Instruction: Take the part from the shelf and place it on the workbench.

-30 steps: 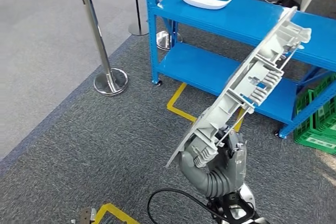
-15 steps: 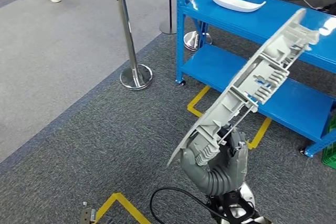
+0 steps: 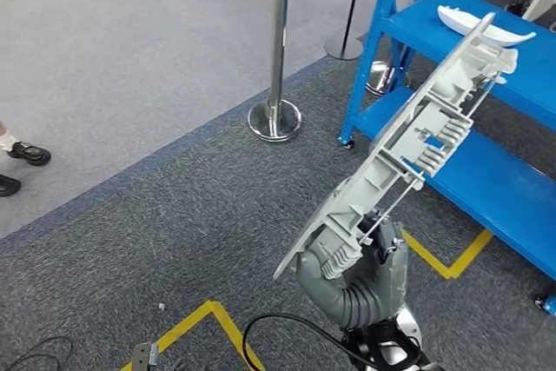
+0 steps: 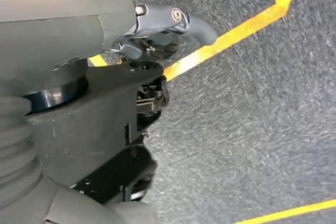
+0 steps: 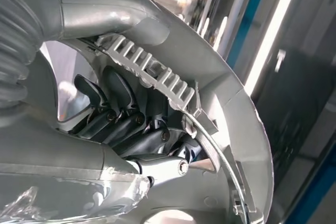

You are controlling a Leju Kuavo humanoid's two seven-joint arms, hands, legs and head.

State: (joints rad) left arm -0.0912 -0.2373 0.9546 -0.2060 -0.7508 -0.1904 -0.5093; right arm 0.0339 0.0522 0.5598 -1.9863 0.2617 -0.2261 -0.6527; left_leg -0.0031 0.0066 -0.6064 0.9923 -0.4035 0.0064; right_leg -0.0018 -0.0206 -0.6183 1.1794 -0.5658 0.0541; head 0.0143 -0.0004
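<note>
One second on and the whole view has swung left: the blue shelf (image 3: 459, 84) slides toward the right edge, so the robot is turning away, likely toward a workbench. The right hand (image 3: 357, 262) stays clamped on the grey ribbed plastic part (image 3: 407, 141), held tilted above the carpet. The left hand (image 4: 118, 103) hangs over the floor; its fingers' state I cannot tell.

Right hand (image 3: 357, 258) sits low in the head view, its grey ribbed wrist cover bent upward, dark fingers (image 5: 118, 121) curled around the bottom end of the long grey ribbed plastic part (image 3: 407, 141), held tilted. Left hand (image 4: 130, 108) hangs over the floor, fingers curled in, holding nothing.
</note>
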